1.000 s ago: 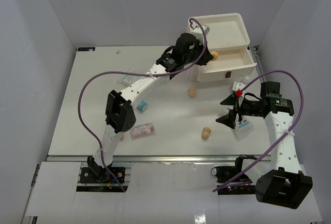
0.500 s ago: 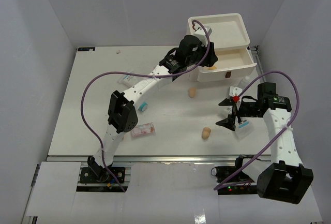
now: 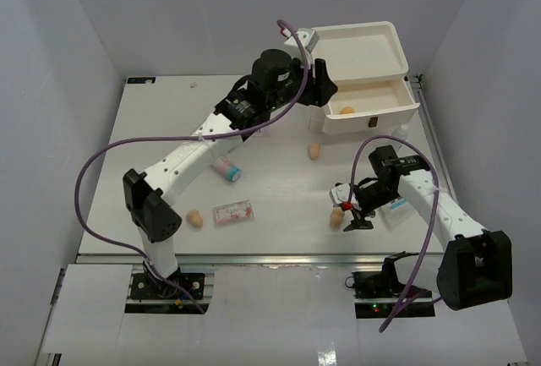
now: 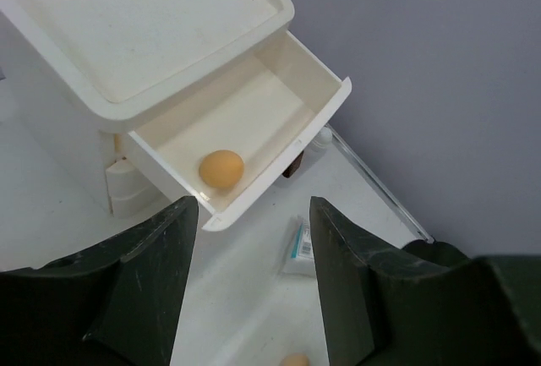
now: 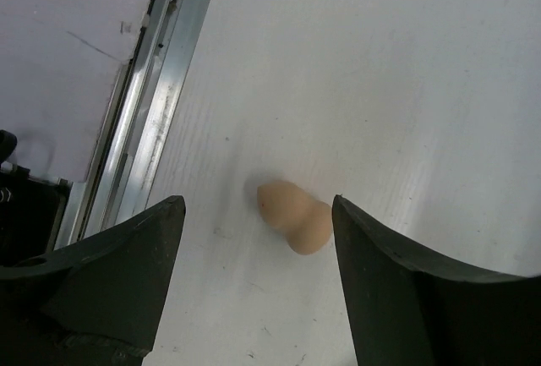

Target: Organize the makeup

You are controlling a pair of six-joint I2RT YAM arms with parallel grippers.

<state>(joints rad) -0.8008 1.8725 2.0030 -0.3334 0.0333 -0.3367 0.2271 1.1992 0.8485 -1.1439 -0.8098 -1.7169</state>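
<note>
Hovering by the drawer (image 4: pixel 314 68), our left gripper (image 4: pixel 251 214) gapes empty. We see our right gripper (image 5: pixel 255 207) open over a sponge (image 5: pixel 294 216).

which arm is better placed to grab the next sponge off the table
Right: the right gripper hangs open over a loose sponge. The left gripper is up at the open drawer.
</note>
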